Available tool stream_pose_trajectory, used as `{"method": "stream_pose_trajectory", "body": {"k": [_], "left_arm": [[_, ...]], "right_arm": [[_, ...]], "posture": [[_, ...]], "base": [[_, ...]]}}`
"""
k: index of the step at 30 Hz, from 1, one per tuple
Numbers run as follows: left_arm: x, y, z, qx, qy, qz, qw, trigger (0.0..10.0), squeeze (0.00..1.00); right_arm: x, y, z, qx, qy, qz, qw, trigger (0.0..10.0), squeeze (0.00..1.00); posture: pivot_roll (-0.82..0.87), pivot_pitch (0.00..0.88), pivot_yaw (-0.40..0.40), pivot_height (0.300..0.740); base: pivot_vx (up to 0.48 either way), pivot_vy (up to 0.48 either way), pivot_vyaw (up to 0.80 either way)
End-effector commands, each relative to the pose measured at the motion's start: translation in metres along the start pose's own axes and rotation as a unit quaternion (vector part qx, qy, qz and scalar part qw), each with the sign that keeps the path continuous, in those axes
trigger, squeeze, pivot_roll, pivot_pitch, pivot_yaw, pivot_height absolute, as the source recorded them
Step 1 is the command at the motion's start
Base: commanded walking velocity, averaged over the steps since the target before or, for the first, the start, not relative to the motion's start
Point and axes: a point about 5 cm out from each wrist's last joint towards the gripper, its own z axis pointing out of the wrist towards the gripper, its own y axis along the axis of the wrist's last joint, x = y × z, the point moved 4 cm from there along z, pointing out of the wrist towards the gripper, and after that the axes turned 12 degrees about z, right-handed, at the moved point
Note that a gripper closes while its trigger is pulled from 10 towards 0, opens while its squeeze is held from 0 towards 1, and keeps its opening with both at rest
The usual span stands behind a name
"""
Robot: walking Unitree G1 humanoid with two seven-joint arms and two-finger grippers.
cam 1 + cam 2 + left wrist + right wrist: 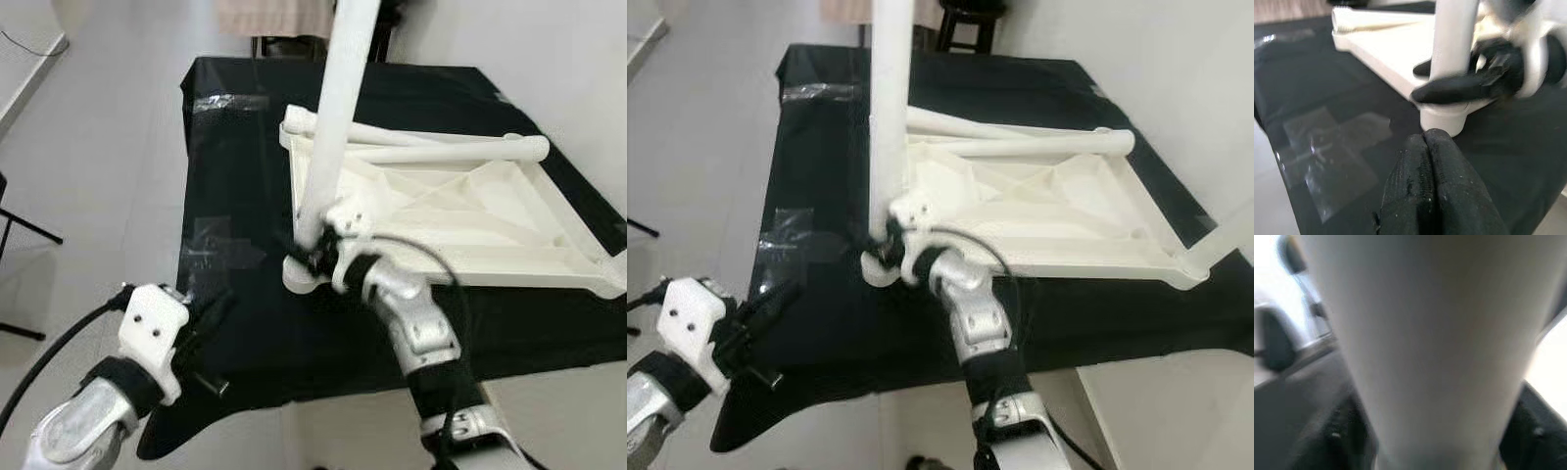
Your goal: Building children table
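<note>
I see my right pincer clamped around the upright white leg at its socket; left pincer clenched empty, just short.

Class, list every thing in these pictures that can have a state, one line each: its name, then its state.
Tabletop: upside down on the black cloth.
Upright leg: standing in the near left corner socket, gripped low.
Loose legs: two lying flat across the tabletop, not fitted.
Right pincer: shut on the upright leg.
Left pincer: shut, holding nothing, clear of the tabletop.
Black cloth: spread flat, clear tape patches on it.
</note>
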Motion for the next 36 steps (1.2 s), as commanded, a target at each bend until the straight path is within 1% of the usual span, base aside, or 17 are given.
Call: {"method": "stream_pose_trajectory", "body": {"k": [1,2,3,6,8,10,13,15,16,18,19,27,30,31,33,35,36], "left_arm": [[0.0,0.0,-0.005,0.004,0.008,0.005,1.0,10.0,0.0],[-0.001,0.0,-0.005,0.005,0.008,0.005,1.0,10.0,0.0],[-0.001,0.0,-0.005,0.005,0.008,0.005,1.0,10.0,0.0],[0.0,0.002,-0.003,0.002,0.01,0.003,1.0,10.0,0.0],[0.0,0.002,-0.003,0.001,0.011,0.003,1.0,10.0,0.0],[0.0,0.002,-0.003,0.001,0.011,0.003,1.0,10.0,0.0],[-0.002,0.003,-0.004,0.002,0.006,0.004,1.0,10.0,0.0],[-0.002,0.003,-0.004,0.002,0.006,0.004,1.0,10.0,0.0],[-0.004,0.004,-0.007,0.004,0.007,0.006,1.0,10.0,0.0],[-0.004,0.004,-0.007,0.004,0.007,0.006,1.0,10.0,0.0],[-0.004,0.005,-0.008,0.004,0.009,0.006,1.0,10.0,0.0],[-0.005,0.005,-0.009,0.006,0.009,0.007,1.0,10.0,0.0],[-0.006,0.005,-0.008,0.007,0.006,0.007,1.0,10.0,0.0],[-0.006,0.004,-0.008,0.007,0.004,0.007,1.0,10.0,0.0],[-0.008,0.002,-0.008,0.01,0.0,0.005,1.0,10.0,0.0],[-0.008,0.002,-0.008,0.01,0.0,0.005,1.0,10.0,0.0],[-0.009,0.001,-0.008,0.011,-0.001,0.004,1.0,10.0,0.0]], "right_arm": [[0.023,0.028,0.0,-0.029,0.119,-0.002,0.993,10.0,0.0],[0.028,0.035,-0.003,-0.031,0.146,0.001,0.989,10.0,0.0],[0.028,0.035,-0.003,-0.031,0.146,0.001,0.989,10.0,0.0],[0.028,0.039,-0.007,0.001,0.194,-0.043,0.98,10.0,0.0],[0.027,0.04,-0.007,0.017,0.218,-0.054,0.974,10.0,0.0],[0.027,0.04,-0.007,0.017,0.218,-0.054,0.974,10.0,0.0],[0.022,0.044,-0.004,0.041,0.255,-0.067,0.964,10.0,0.0],[0.022,0.044,-0.004,0.041,0.255,-0.067,0.964,10.0,0.0],[0.017,0.049,-0.005,0.061,0.286,-0.053,0.955,3.5,0.0],[0.017,0.049,-0.005,0.061,0.286,-0.053,0.955,3.5,0.0],[0.015,0.05,-0.005,0.065,0.289,-0.045,0.954,0.0,0.0],[0.009,0.047,-0.006,0.065,0.274,-0.029,0.959,0.0,0.0],[0.001,0.035,-0.012,0.063,0.246,-0.028,0.967,0.0,0.0],[-0.002,0.03,-0.014,0.063,0.233,-0.029,0.97,0.0,0.0],[-0.014,0.013,-0.026,0.054,0.157,-0.046,0.985,0.0,0.0],[-0.014,0.013,-0.026,0.054,0.157,-0.046,0.985,0.0,0.0],[-0.02,0.008,-0.027,0.033,0.09,-0.046,0.994,0.0,0.0]], "posture": [[0.11,0.249,-0.136,0.74],[0.12,0.247,-0.135,0.74],[0.12,0.247,-0.135,0.74],[0.13,0.246,-0.138,0.74],[0.14,0.244,-0.133,0.74],[0.14,0.244,-0.133,0.74],[0.16,0.247,-0.128,0.74],[0.16,0.247,-0.128,0.74],[0.18,0.251,-0.135,0.74],[0.18,0.251,-0.135,0.74],[0.18,0.251,-0.135,0.74],[0.18,0.252,-0.132,0.74],[0.16,0.25,-0.136,0.74],[0.16,0.25,-0.136,0.74],[0.14,0.252,-0.151,0.74],[0.14,0.252,-0.151,0.74],[0.14,0.252,-0.152,0.74]], "base": [[0.0,0.0,0.0],[0.0,0.0,0.0],[0.0,0.0,0.0],[0.0,0.0,0.0],[0.0,0.0,0.0],[0.0,0.0,0.0],[0.0,0.0,0.0],[0.0,0.0,0.0],[0.0,0.0,0.0],[0.0,0.0,0.0],[0.0,0.0,0.0],[0.0,0.0,0.0],[0.0,0.0,0.0],[0.0,0.0,0.0],[0.0,0.0,0.0],[0.0,0.0,0.0],[0.0,0.0,0.0]]}}
